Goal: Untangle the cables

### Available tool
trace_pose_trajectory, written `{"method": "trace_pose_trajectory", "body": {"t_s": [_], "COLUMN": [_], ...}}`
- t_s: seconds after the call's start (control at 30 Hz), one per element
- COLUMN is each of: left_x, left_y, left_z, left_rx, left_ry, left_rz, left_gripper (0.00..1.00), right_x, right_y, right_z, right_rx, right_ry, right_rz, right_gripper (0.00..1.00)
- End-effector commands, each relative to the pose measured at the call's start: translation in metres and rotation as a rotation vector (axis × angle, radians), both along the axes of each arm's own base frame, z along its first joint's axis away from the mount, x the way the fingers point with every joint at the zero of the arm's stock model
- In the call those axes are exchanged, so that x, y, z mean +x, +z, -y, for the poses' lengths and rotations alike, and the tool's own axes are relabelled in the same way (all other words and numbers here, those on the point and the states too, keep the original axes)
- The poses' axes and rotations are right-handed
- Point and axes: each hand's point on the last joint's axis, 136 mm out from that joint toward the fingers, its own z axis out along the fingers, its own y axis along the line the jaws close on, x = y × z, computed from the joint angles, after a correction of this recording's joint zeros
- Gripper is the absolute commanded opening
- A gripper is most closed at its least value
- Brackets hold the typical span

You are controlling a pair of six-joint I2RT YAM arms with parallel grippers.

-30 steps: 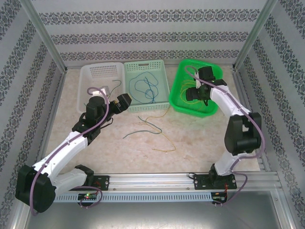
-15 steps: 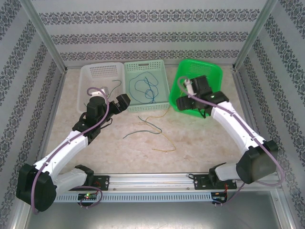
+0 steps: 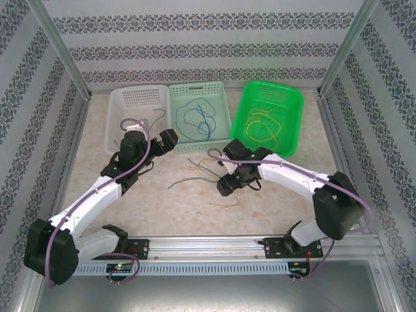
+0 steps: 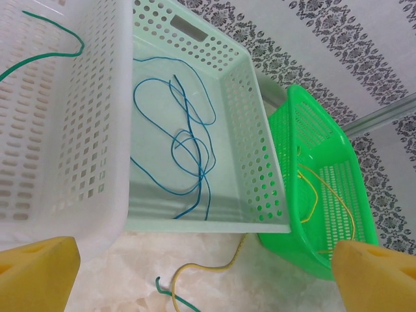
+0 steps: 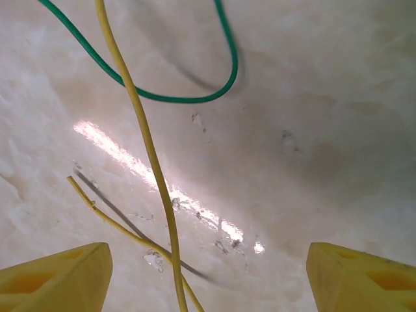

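Loose yellow (image 3: 229, 203) and green (image 3: 188, 177) cables lie crossed on the table's middle. My right gripper (image 3: 224, 185) hangs open low over them; in its wrist view the yellow cable (image 5: 146, 149) runs down between the pads near the left one (image 5: 58, 279), and the green cable (image 5: 188, 97) loops above. Nothing is held. My left gripper (image 3: 170, 140) stands open at the front of the baskets, above a yellow cable (image 4: 214, 266) and a green cable end (image 4: 166, 289). Blue cables (image 4: 188, 149) lie in the teal basket (image 4: 260, 162).
A white basket (image 3: 120, 123) at the back left holds a green cable (image 3: 156, 117). The green basket (image 3: 296, 123) at the back right holds yellow cables (image 3: 263, 127). Metal posts and patterned walls close in the sides. A rail runs along the near edge.
My right arm has swung out of the green basket, leftward and down to the loose cables on the table's middle. The left arm has barely shifted.
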Motion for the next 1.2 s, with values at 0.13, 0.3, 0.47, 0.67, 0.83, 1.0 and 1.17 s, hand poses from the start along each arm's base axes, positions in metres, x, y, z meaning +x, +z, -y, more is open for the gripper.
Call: {"method": "trace_pose_trajectory", "body": {"t_s": [0.13,0.3,0.47,0.67,0.83,1.0,1.17], "left_x": [0.001,0.001,0.001,0.004,0.004,0.004,0.003], "left_y": [0.011,0.010,0.006,0.001,-0.003,-0.002,-0.003], "left_z": [-0.005,-0.006,-0.006,-0.003,-0.003,-0.004,-0.004], "left_rx": [0.013,0.021,0.029,0.025,0.030,0.035,0.032], "left_ry": [0.005,0.006,0.005,-0.002,-0.003,0.002,0.001], "left_rz": [0.022,0.020,0.012,0.000,-0.008,-0.005,-0.009], "left_gripper": [1.00,1.00,1.00,1.00,1.00,1.00,1.00], "right_x": [-0.009,-0.005,0.000,0.000,-0.006,0.009,0.044], "right_y": [-0.023,-0.021,-0.003,0.033,0.069,0.121,0.188], "right_z": [-0.014,-0.012,-0.014,-0.017,-0.023,-0.015,0.015], "right_rx": [-0.024,-0.044,-0.012,0.068,0.188,0.311,0.503], "right_ry": [0.028,0.023,0.022,0.041,0.093,0.063,-0.094], "right_rz": [-0.073,-0.055,0.003,0.085,0.145,0.269,0.439], "right_gripper": [0.67,0.44,0.11,0.02,0.02,0.01,0.01]}}
